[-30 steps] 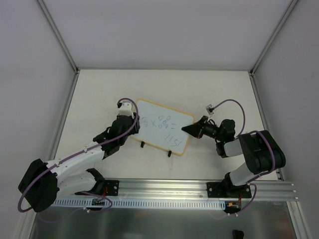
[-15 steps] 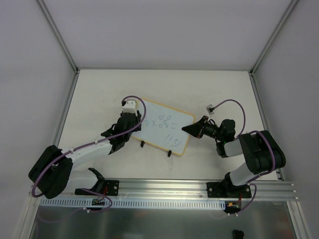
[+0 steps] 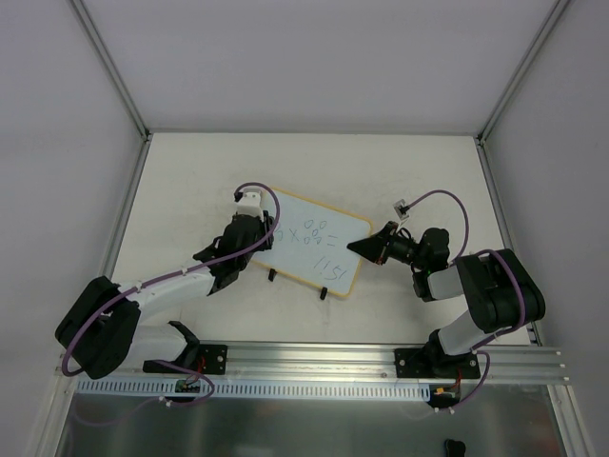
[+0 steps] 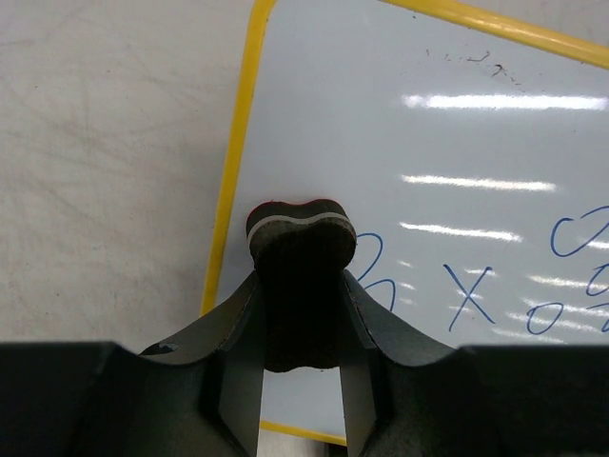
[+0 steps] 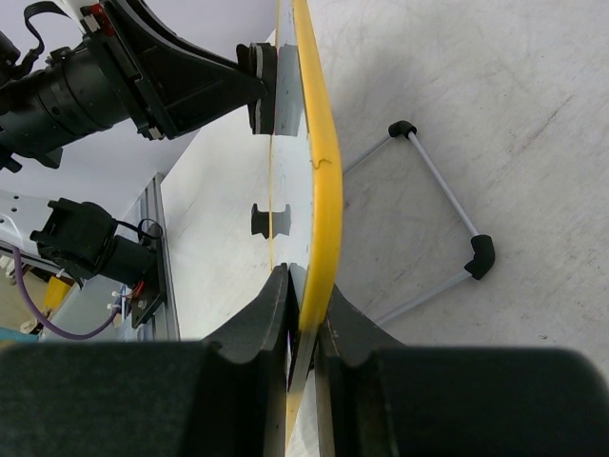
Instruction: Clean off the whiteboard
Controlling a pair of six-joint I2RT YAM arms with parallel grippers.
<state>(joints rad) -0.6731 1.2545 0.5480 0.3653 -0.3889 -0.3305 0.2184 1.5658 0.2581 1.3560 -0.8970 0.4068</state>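
Observation:
The whiteboard point(image 3: 319, 243), white with a yellow frame, stands tilted on two black clip feet mid-table, with blue handwritten marks on it. My right gripper point(image 3: 357, 248) is shut on its right edge; the right wrist view shows the yellow frame point(image 5: 319, 181) edge-on between the jaws. My left gripper point(image 3: 262, 233) is shut on the black bone-shaped eraser point(image 4: 300, 276), whose head presses against the board's left part near the frame point(image 4: 233, 181). Blue marks point(image 4: 471, 290) lie just right of the eraser.
A thin wire stand with black corner pieces point(image 5: 438, 205) lies on the table behind the board. Metal rails point(image 3: 314, 367) run along the near edge. White enclosure walls ring the table.
My left gripper with the eraser moved lower and right onto the board's left edge, and is still moving. The left-most marks look fainter. The right arm and board have not moved.

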